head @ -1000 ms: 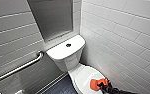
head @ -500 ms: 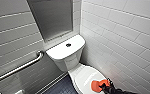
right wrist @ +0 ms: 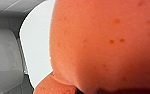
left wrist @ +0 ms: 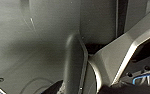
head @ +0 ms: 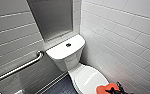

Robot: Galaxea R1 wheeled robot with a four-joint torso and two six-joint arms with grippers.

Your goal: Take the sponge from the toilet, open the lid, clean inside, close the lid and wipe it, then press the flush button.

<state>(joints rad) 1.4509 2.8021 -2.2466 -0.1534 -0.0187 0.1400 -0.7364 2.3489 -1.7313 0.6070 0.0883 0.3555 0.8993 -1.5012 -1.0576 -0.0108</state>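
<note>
- The right fingers (head: 115,89) show as dark prongs straddling the sponge (head: 104,89). I read them as closed narrowly on it and holding it, though the contact itself is too small for me to see clearly.
- In the right wrist camera the orange, lightly pitted sponge sits right up against the lens, which fits a grasp rather than a hover.
- The sponge is at the front right edge of the lid (head: 88,80), near the lower border of the head view. I cannot tell whether it is touching the lid or lifted just off it.
- Over the last second only the sponge and the right fingers have moved. Sponge and fingers sit lower and further right in the head view than before, and the camera has not shifted.
- I take that to mean the grasp is holding and the pickup is all but done, while the rest of the task is untouched.
- The lid is shut and lies flat over the bowl, so opening, cleaning inside and wiping are all ahead.
- The flush button (head: 68,45) sits dark in the middle of the tank top, well apart from the sponge.
- The right arm comes in low from the bottom right, with only its tip showing. The wrist is close over the sponge and looks past it across the white lid.
- Further out, the toilet (head: 71,62) stands in a tiled corner. A metal grab rail (head: 18,67) runs along the left wall, and the floor (head: 62,87) beside the bowl is dark.
</note>
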